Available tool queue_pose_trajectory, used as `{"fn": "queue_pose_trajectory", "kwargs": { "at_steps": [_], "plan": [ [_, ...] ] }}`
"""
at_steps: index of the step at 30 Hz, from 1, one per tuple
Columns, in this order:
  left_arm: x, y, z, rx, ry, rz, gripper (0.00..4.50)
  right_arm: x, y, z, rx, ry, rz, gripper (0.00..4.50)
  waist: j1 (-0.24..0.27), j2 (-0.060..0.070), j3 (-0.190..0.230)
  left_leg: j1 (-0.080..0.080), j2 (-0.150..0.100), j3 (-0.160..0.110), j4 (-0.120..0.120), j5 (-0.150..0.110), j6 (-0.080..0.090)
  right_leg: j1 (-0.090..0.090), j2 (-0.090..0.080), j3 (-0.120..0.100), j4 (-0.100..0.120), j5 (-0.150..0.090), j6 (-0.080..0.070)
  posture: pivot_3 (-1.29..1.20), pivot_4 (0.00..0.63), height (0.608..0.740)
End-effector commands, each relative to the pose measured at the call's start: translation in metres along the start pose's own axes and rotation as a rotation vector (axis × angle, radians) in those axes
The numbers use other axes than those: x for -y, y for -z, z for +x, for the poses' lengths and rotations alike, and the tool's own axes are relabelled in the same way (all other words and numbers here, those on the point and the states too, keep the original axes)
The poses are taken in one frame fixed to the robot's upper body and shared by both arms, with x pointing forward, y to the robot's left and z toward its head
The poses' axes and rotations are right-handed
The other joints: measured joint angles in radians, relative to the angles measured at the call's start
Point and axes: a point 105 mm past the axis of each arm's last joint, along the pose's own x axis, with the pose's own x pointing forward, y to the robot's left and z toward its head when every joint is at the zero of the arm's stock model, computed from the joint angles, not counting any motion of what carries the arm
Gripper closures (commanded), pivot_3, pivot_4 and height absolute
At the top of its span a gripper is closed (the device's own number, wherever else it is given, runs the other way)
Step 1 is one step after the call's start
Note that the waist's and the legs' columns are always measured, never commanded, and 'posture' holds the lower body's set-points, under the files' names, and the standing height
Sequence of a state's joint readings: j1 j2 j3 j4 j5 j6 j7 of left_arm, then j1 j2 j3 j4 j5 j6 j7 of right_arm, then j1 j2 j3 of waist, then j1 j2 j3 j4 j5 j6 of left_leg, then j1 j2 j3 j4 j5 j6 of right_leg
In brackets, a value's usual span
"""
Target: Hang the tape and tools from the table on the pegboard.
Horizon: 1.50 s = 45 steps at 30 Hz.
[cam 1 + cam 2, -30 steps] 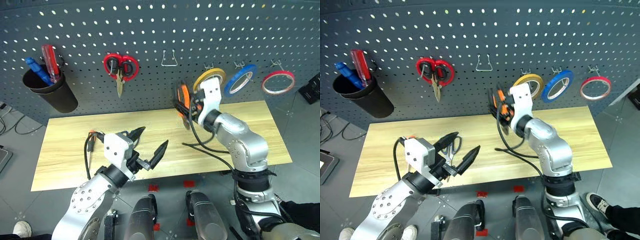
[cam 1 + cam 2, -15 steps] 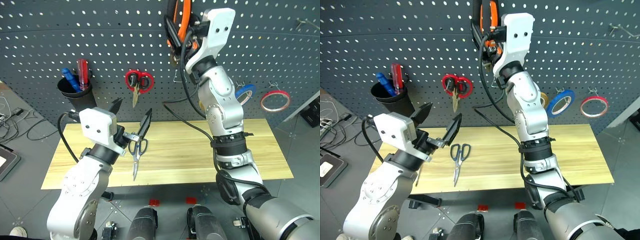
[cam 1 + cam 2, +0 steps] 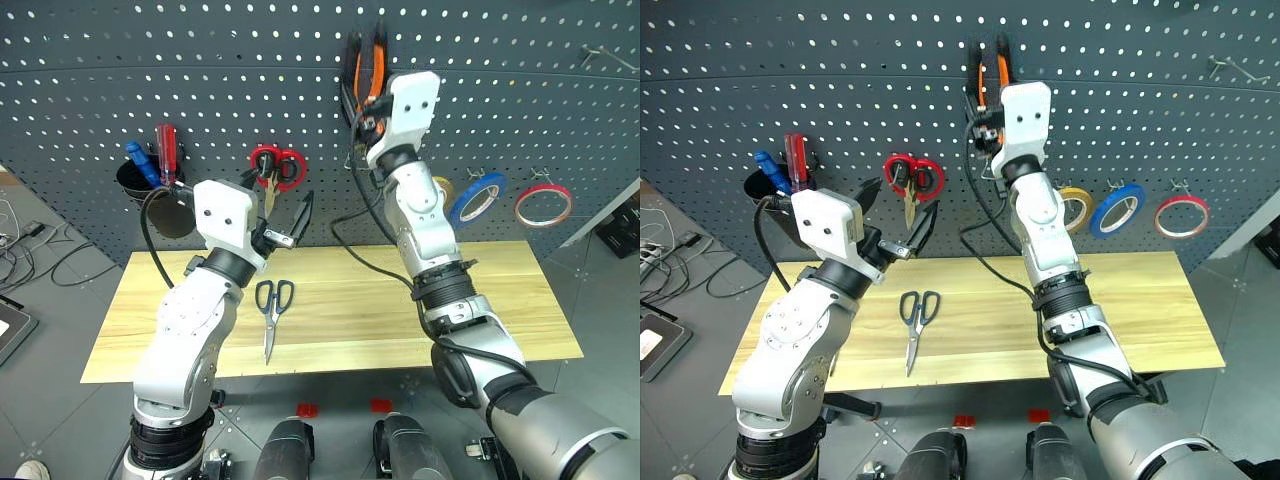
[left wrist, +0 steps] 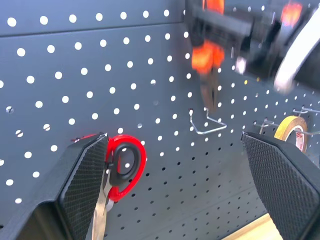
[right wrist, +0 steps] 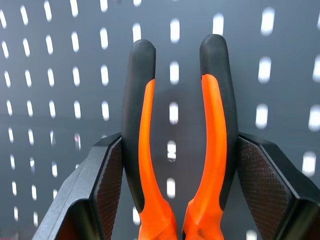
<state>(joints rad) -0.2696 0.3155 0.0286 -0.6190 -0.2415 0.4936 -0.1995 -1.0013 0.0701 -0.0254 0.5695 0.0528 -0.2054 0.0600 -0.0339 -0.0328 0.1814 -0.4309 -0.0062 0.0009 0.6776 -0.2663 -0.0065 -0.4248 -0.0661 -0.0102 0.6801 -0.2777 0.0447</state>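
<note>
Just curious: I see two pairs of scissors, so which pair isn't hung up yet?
The dark-handled scissors, lying flat on the table; the red-handled scissors hang on the pegboard.

Your right gripper (image 5: 175, 165) has carried the pliers (image 3: 366, 62) up from just above the table (image 3: 520, 300) to high against the pegboard (image 3: 500, 90), handles now pointing upward between the fingers, above the bare wire hook (image 4: 207, 125). Your left gripper (image 3: 896, 222) has risen too, from low over the table's front edge to the height of the red-handled scissors (image 3: 272, 165), fingers spread wide with nothing between them. The grey-handled scissors (image 3: 914, 318) now lie uncovered on the wood below it.
</note>
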Motion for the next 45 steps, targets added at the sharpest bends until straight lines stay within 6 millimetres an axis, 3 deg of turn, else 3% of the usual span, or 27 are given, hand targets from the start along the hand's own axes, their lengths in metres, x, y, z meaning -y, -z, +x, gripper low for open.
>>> {"fn": "queue_pose_trajectory", "kwargs": {
  "at_steps": [1, 11, 16, 27, 38, 43, 45],
  "plan": [
    [-0.002, -0.01, -0.002, 0.037, 0.011, 0.023, 0.0, -0.003, -0.008, 0.0, 0.037, 0.007, 0.02, 1.48, 0.0, 0.0, 0.0, 0.0, 0.0, 0.0, 0.0, 0.0, 0.0, 0.0, 0.0, 0.0, 0.0, 0.0, 0.0, -0.02, 0.162, 0.74],
    [-0.002, -0.009, -0.003, 0.026, 0.018, 0.019, 0.0, -0.005, 0.025, -0.014, -0.09, -0.004, 0.006, 1.48, 0.001, 0.001, 0.001, 0.002, 0.0, -0.001, 0.0, 0.0, 0.0, 0.003, 0.0, 0.0, 0.0, 0.0, 0.0, -0.01, 0.188, 0.74],
    [-0.002, -0.008, -0.005, 0.019, 0.016, 0.02, 0.0, -0.007, 0.027, -0.016, -0.099, -0.03, -0.01, 0.02, 0.001, 0.003, 0.002, 0.003, 0.0, -0.001, 0.0, 0.0, 0.001, 0.003, 0.0, 0.0, 0.0, 0.0, 0.0, -0.01, 0.195, 0.74],
    [-0.002, -0.003, -0.012, -0.006, 0.016, 0.009, 0.0, -0.009, 0.017, -0.025, -0.099, -0.11, 0.011, 0.02, 0.002, 0.005, 0.003, 0.003, -0.001, -0.001, 0.0, -0.001, 0.001, 0.004, -0.002, 0.001, -0.001, 0.0, 0.0, -0.02, 0.208, 0.74],
    [0.002, 0.014, -0.045, -0.1, -0.048, -0.067, 0.0, -0.006, -0.003, -0.079, -0.175, -0.336, -0.002, 0.02, 0.002, 0.009, 0.006, 0.004, -0.001, -0.002, 0.0, -0.004, 0.007, 0.005, -0.004, 0.002, -0.002, 0.0, 0.0, -0.05, 0.232, 0.74],
    [-0.005, 0.045, -0.064, -0.259, -0.2, -0.079, 0.0, -0.012, 0.002, -0.111, -0.263, -0.529, 0.028, 0.02, 0.002, 0.012, 0.02, 0.007, 0.0, -0.002, 0.001, -0.006, 0.01, 0.009, -0.005, 0.002, -0.005, 0.0, -0.001, -0.07, 0.264, 0.74],
    [-0.012, 0.066, -0.072, -0.371, -0.277, -0.064, 0.0, -0.016, 0.009, -0.131, -0.305, -0.651, 0.025, 0.02, 0.002, 0.012, 0.035, 0.015, 0.0, -0.003, 0.0, -0.007, 0.012, 0.018, -0.005, 0.001, -0.007, -0.001, -0.002, -0.08, 0.286, 0.74]
  ]
}}
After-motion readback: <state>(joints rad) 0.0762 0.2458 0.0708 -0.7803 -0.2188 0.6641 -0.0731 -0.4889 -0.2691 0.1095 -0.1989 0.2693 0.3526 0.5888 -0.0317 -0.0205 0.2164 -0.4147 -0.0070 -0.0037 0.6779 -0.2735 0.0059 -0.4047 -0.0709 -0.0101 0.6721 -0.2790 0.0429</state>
